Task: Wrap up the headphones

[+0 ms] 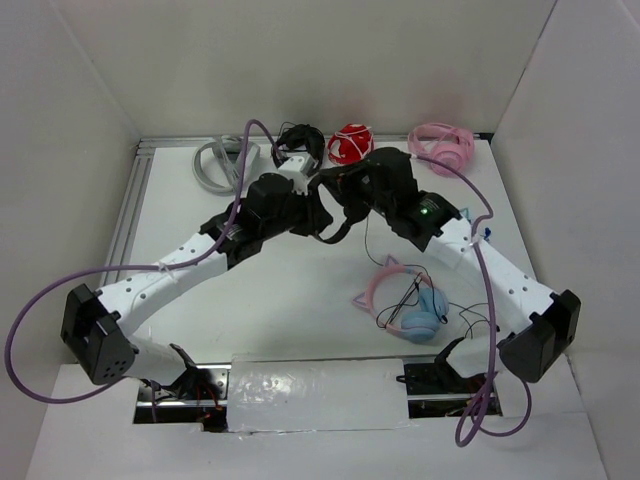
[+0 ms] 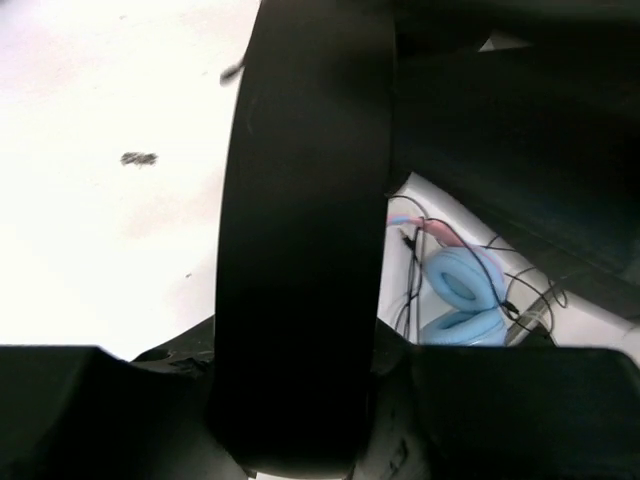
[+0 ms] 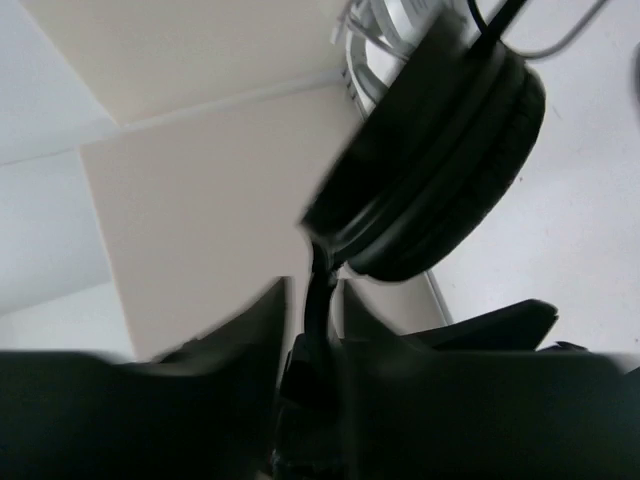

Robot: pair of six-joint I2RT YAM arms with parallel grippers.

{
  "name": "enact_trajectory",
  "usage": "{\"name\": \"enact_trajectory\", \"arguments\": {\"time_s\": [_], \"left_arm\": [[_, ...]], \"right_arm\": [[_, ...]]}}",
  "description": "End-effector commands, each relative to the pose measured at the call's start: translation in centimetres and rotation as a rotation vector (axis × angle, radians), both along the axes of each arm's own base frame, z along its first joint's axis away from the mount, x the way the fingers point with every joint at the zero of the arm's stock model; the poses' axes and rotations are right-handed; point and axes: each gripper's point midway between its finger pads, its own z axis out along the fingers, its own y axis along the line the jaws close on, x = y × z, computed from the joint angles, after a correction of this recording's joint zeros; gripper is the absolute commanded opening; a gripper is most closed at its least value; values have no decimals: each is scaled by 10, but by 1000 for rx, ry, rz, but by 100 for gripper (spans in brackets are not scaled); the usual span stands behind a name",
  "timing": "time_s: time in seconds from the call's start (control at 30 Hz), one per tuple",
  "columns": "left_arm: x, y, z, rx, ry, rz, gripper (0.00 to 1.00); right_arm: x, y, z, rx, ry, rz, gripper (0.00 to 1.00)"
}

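The black headphones [image 1: 338, 222] hang above the table's middle, between both arms. My left gripper [image 1: 312, 215] is shut on them; in the left wrist view a broad black part of the headphones [image 2: 300, 250] fills the gap between my jaws [image 2: 300, 410]. My right gripper [image 1: 350, 188] is opening around the thin black headband stem [image 3: 318, 290], with a round black ear cup [image 3: 440, 160] just above my fingers [image 3: 240, 340]. The thin black cord [image 1: 366, 245] hangs down toward the table.
Along the back wall lie a grey pair [image 1: 222, 160], a chunkier black pair [image 1: 298, 140], a red pair [image 1: 350, 146] and a pink pair [image 1: 442, 146]. The pink cat-ear pair with blue cups [image 1: 405, 302] lies at the front right, and also shows in the left wrist view [image 2: 460, 295].
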Motion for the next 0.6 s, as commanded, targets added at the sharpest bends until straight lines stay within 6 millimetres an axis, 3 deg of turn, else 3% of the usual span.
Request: {"name": "enact_trajectory", "arguments": {"time_s": [0.0,0.03,0.07,0.1,0.13,0.17,0.2,0.27,0.33,0.4,0.43,0.47,0.5,0.53,0.57], "left_arm": [[11,21,49,-53,-92,93,0],[10,23,48,-40,-87,98,0],[11,26,53,-35,-97,105,0],[12,31,54,-28,-101,121,0],[11,33,54,-21,-96,124,0],[10,37,59,-20,-106,118,0],[11,40,58,-9,-107,119,0],[11,47,66,-13,-119,133,0],[16,61,79,-19,-148,130,0],[16,66,94,-41,-180,113,0],[17,70,100,-43,-194,109,0],[13,72,119,-58,-236,81,0],[13,78,125,-54,-243,77,0],[8,81,148,-77,-280,64,0],[3,80,158,-84,-293,34,0]], "right_arm": [[-5,-40,39,-31,-133,-83,43],[-7,-42,43,-70,-179,-69,73],[-9,-44,50,-92,-226,-58,85],[-15,-45,70,-98,-310,-35,99],[-19,-48,75,-200,-388,10,100],[-30,-51,103,-279,-491,56,100],[-31,-51,96,-344,-504,88,100],[-42,-55,117,-439,-604,138,100],[-54,-69,125,-567,-711,153,100],[-59,-80,118,-586,-736,119,100],[-49,-90,79,-659,-682,79,100],[-57,-104,79,-677,-719,35,100],[-55,-113,73,-751,-765,8,100],[-51,-118,34,-845,-722,36,100],[-54,-126,23,-893,-713,36,100]]}}
